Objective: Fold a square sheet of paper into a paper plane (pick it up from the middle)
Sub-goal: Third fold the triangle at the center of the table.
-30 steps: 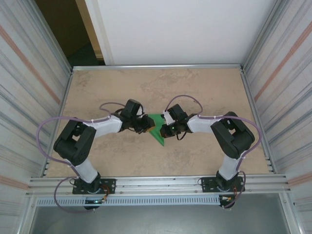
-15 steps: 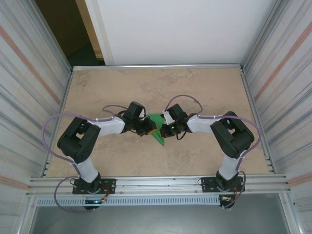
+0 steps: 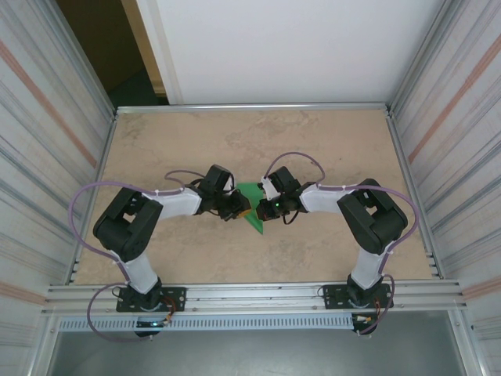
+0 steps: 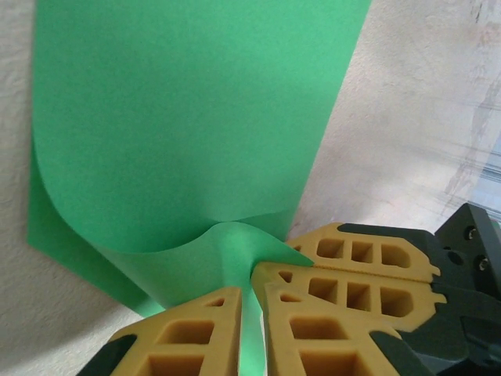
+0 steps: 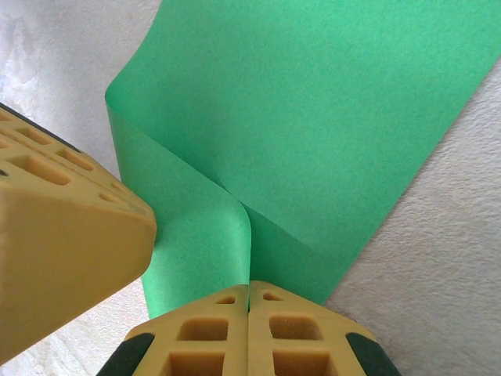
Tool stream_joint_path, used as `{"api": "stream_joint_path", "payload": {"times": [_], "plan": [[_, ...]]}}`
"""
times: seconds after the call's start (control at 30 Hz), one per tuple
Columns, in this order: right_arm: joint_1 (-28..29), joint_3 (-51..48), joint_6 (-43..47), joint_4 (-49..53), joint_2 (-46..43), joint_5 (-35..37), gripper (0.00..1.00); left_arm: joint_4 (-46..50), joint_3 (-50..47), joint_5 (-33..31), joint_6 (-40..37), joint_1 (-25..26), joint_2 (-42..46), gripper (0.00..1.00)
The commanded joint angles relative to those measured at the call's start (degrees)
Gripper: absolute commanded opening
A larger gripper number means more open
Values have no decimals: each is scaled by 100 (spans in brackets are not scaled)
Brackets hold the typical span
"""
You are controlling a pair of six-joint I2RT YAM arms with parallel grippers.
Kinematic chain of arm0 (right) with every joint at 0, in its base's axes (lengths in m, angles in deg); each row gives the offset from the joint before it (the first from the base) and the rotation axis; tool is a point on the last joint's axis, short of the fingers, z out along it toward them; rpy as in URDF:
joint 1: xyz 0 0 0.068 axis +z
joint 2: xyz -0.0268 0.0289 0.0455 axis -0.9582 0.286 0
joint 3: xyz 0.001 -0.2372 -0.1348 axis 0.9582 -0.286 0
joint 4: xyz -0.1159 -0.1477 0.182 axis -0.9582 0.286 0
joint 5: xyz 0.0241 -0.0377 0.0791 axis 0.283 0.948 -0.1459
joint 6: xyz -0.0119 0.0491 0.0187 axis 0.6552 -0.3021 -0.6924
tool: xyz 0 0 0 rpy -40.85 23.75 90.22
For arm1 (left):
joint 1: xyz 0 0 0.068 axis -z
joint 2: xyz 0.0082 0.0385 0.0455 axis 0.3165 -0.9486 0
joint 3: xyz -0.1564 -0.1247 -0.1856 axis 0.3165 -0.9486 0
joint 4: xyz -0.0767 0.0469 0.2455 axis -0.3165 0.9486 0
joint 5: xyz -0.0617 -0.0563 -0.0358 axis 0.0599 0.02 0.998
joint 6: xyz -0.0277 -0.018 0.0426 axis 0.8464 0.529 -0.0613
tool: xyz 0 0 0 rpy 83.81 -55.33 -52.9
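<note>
Here, L tool open around sheet, R tool pinching sheet

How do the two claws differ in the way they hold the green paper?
The left claw has the paper running between its fingers; the right claw nips its edge, fingers flush. The left claw sits left of it, the right claw right. Both have yellow fingers; only the right's are shut on it.

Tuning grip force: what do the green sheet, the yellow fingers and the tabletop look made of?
Bright green sheet: thin matte paper; it curls and creases softly.
Yellow cellular end effector fingers: probably matte plastic, moulded or printed, given the open cells.
Beige mottled tabletop: stone-look, possibly laminate.
</note>
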Motion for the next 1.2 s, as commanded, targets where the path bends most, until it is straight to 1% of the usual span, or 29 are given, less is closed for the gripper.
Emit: {"api": "stream_joint_path", "payload": {"times": [0.0, 1.17], "plan": [[-38, 64, -155, 192, 181, 76, 1, 156, -60, -119, 50, 23, -82, 17], [-36, 70, -164, 214, 215, 68, 2, 306, -102, -210, 80, -6, -252, 16]]}}
